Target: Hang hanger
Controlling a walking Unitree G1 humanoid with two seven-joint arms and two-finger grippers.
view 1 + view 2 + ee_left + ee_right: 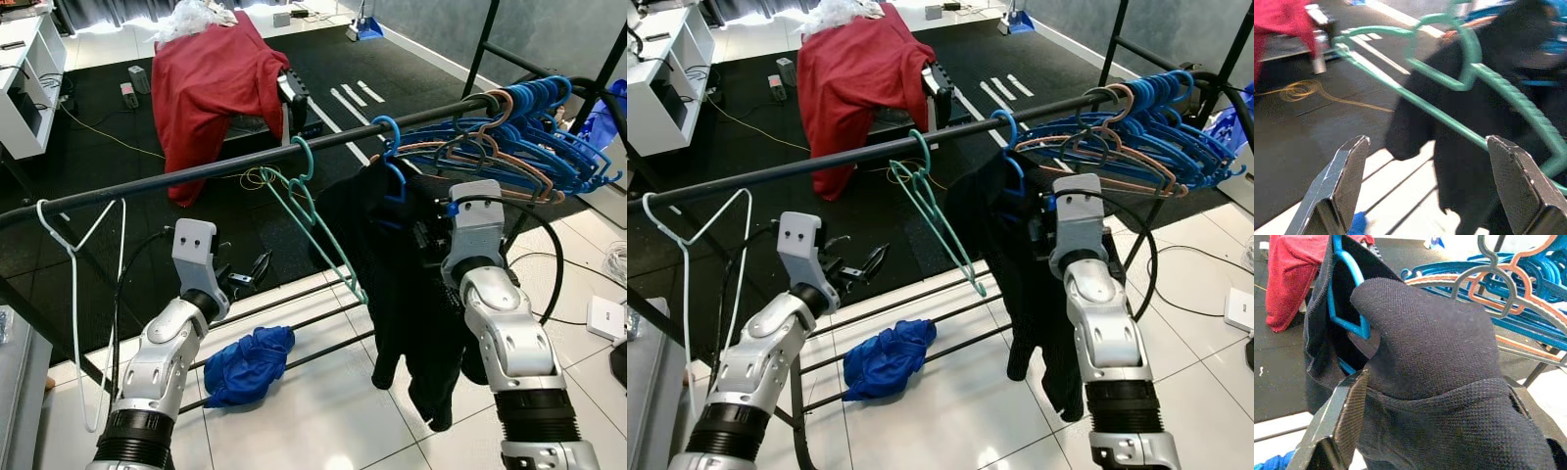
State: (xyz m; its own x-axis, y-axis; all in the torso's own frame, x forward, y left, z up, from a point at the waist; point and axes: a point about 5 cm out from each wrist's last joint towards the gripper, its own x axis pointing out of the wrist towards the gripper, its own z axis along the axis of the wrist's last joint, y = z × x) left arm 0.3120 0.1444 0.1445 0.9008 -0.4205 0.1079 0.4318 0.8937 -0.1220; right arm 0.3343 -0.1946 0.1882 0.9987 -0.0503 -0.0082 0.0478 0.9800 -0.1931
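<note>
A blue plastic hanger (390, 147) carrying a black knit garment (392, 264) hangs by its hook on the long black metal clothes rail (196, 172), which runs across the scene and rises toward the robot's right. The hanger's hook points up over the rail, and the garment drapes straight down below it, so the long axis of the load is vertical. The right gripper (1440, 431) sits against the garment just below the rail, its forearm raised steeply from the lower right; its two fingers are spread with a thick fold of the black cloth between them. The left gripper (1430, 191) is lifted to mid-height below the rail with its fingers wide apart and nothing in them, aimed toward a teal wire hanger (312, 217) that hangs tilted from the rail just beside the garment. A white wire hanger (78, 284) hangs further along on the robot's left, and a bunch of blue and orange hangers (519, 137) crowds the rail's right end. A crumpled blue cloth (247, 364) lies on the lower bars of the rack.
</note>
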